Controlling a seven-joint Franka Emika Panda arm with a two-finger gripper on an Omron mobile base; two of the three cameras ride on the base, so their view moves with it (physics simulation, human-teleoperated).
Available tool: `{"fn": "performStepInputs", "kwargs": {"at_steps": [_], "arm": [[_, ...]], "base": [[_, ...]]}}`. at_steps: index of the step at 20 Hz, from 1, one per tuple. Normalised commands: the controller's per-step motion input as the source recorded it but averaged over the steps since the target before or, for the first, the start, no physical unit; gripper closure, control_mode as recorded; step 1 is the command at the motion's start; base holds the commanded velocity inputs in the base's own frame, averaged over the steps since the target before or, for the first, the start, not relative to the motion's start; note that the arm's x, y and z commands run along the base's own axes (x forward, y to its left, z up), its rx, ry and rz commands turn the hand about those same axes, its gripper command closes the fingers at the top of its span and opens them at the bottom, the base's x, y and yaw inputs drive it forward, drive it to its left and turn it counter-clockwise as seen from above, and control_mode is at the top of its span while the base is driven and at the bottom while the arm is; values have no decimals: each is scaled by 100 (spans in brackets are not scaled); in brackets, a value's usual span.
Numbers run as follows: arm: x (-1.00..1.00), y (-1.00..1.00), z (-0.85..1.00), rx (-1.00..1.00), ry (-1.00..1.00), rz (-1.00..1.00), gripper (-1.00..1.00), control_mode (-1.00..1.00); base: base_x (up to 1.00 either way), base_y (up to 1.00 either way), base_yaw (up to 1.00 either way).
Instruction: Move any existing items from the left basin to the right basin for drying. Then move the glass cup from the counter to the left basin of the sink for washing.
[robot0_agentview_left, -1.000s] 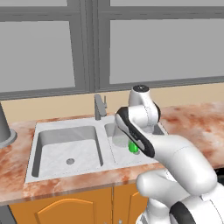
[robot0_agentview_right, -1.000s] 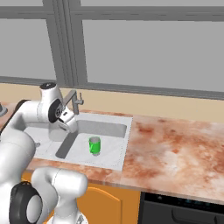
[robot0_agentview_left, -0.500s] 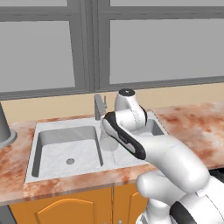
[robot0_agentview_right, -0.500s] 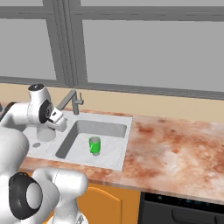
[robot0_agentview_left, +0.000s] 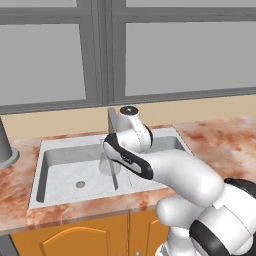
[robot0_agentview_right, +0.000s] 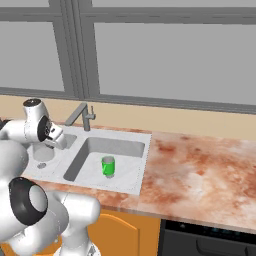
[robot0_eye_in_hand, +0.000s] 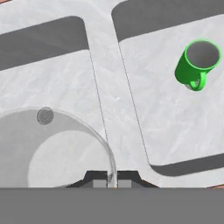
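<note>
My gripper (robot0_eye_in_hand: 112, 178) is shut on the rim of the glass cup (robot0_eye_in_hand: 57, 148), a translucent tumbler that hangs over the left basin (robot0_eye_in_hand: 52, 74) near its drain (robot0_eye_in_hand: 45, 116). From the base views the glass cup (robot0_agentview_left: 109, 163) shows below my wrist, just left of the divider, and the glass cup (robot0_agentview_right: 43, 152) is partly behind my arm. The green mug (robot0_eye_in_hand: 197, 63) stands upright in the right basin (robot0_eye_in_hand: 166, 118), handle toward me. The mug (robot0_agentview_right: 108, 166) sits mid-basin.
The faucet (robot0_agentview_left: 111, 120) rises behind the divider, close to my arm. A tall grey canister (robot0_agentview_left: 5, 147) stands on the counter (robot0_agentview_left: 225, 145) left of the sink. Windows run along the back wall.
My arm has swung left from above the right basin to above the left basin, with the glass cup in the gripper. The green mug has stayed in the right basin.
</note>
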Motion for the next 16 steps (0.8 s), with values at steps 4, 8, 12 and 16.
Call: {"fn": "performStepInputs", "kwargs": {"at_steps": [4, 8, 12, 16], "arm": [[25, 46, -12, 0, 0, 5, 100, -100], [24, 42, -14, 0, 0, 5, 100, -100], [31, 38, -20, 0, 0, 4, 100, -100], [35, 37, -29, 0, 0, 4, 100, -100]], "base": [[0, 0, 0], [0, 0, 0], [0, 0, 0], [0, 0, 0]]}}
